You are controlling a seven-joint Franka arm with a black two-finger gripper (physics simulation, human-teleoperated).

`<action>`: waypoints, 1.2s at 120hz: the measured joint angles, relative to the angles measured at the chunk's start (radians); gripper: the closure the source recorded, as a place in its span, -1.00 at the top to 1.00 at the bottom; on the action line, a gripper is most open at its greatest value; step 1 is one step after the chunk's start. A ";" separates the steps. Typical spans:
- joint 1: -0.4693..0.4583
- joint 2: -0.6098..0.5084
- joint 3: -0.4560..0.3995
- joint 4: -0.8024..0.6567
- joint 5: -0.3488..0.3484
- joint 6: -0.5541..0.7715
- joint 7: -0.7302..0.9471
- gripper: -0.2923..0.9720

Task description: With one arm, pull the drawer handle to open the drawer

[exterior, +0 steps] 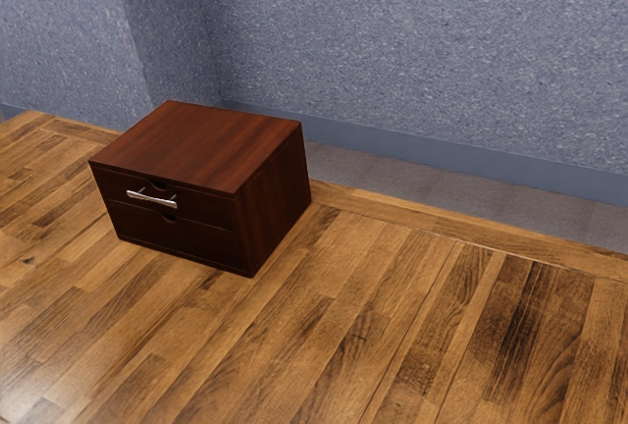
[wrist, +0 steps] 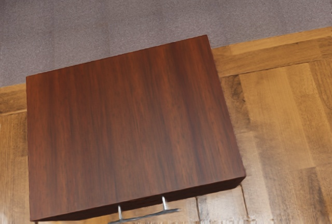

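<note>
Though closed, dark drawer [exterior: 201, 205], silver handle [exterior: 152, 198].

- Soft, even light fell from above, and the top of the cabinet [exterior: 201, 144] was its brightest face.
- Its front and side stood in shade, with a thin dark shadow along the base on the wooden floor [exterior: 392, 326].
- The handle [exterior: 152, 198] carried a pale glint.
- A dull sheen lay on the near planks.

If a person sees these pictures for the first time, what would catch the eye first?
The dark red-brown cabinet stands out first, sitting on the wooden floor near the blue wall. Next comes the silver handle on its upper drawer, which looks shut.
</note>
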 joint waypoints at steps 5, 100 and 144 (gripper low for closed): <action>-0.010 -0.004 -0.003 -0.037 0.013 -0.003 0.084 0.54; -0.040 -0.125 0.216 -0.884 -0.073 0.778 1.049 0.30; -0.041 -0.161 0.239 -1.012 -0.049 0.832 1.321 0.09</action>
